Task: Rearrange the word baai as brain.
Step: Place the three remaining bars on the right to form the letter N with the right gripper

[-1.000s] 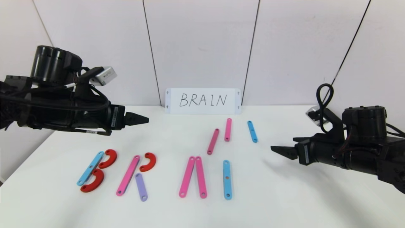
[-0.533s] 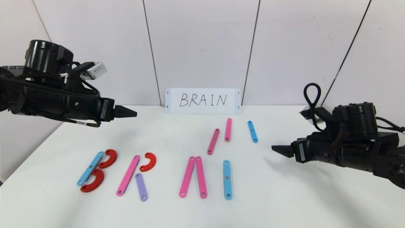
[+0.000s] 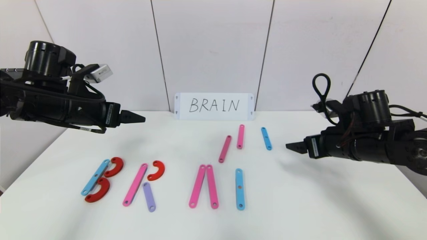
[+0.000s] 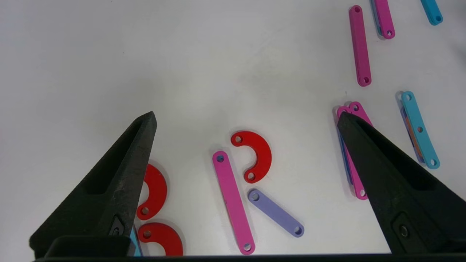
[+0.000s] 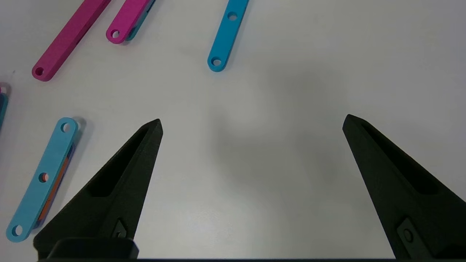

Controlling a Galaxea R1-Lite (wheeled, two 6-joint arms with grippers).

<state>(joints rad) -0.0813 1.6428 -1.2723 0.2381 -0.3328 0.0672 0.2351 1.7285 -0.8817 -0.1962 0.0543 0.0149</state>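
The word lies flat near the table's front. Its pieces read B, a blue strip [image 3: 95,177] with two red half-rings [image 3: 114,166]; R, a pink strip [image 3: 135,184], a red half-ring [image 4: 256,154] and a purple strip [image 4: 275,212]; A, two pink strips [image 3: 197,186] touching at the top; I, a blue strip [image 3: 239,189]. My left gripper [image 3: 141,118] [image 4: 247,115] hovers open high over the table's back left, holding nothing. My right gripper [image 3: 289,145] [image 5: 253,119] hangs open over bare table at the right, also empty.
Two loose pink strips [image 3: 225,148] [image 3: 240,136] and a short blue strip [image 3: 266,138] lie behind the A and I. A white card [image 3: 214,106] with handwritten BRAIN leans on the back wall. The table's edges run close by at both sides.
My left gripper has risen and drawn back to the left. My right arm has lifted, its gripper now higher above the table. No piece has moved.
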